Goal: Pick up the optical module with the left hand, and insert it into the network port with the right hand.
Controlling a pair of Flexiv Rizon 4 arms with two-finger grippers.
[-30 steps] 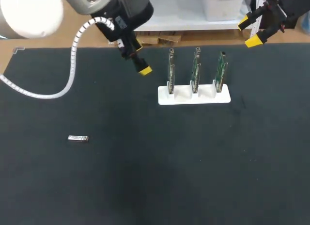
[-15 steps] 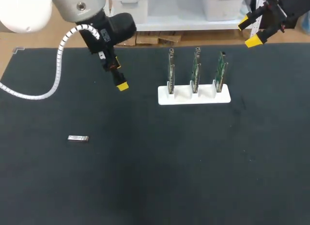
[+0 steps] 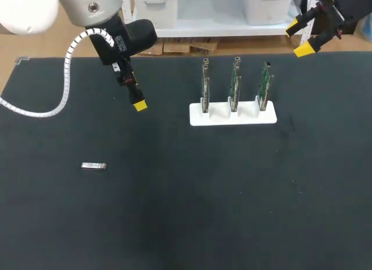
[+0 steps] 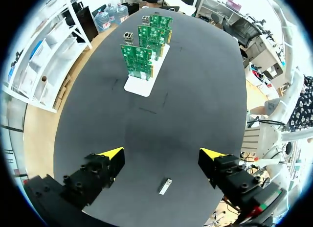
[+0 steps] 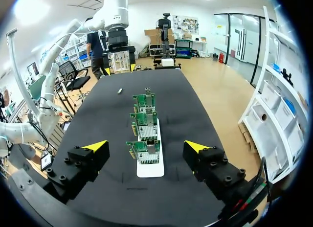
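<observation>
Though tiny here, optical module [image 3: 93, 166] seems flat on table [image 3: 232, 194]; L gripper [image 4: 161, 153], R gripper [image 5: 146, 146] both open.

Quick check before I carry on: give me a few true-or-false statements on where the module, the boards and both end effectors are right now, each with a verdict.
1. The optical module lies flat on the table, touched by neither arm. True.
2. The left end effector is shut on the module. False: it is open and above the table, and the module lies on the table apart from it.
3. Three circuit boards stand upright in one white holder. True.
4. The right end effector hangs over the module. False: it is open, by the table's far edge on the right, past the boards.
</observation>
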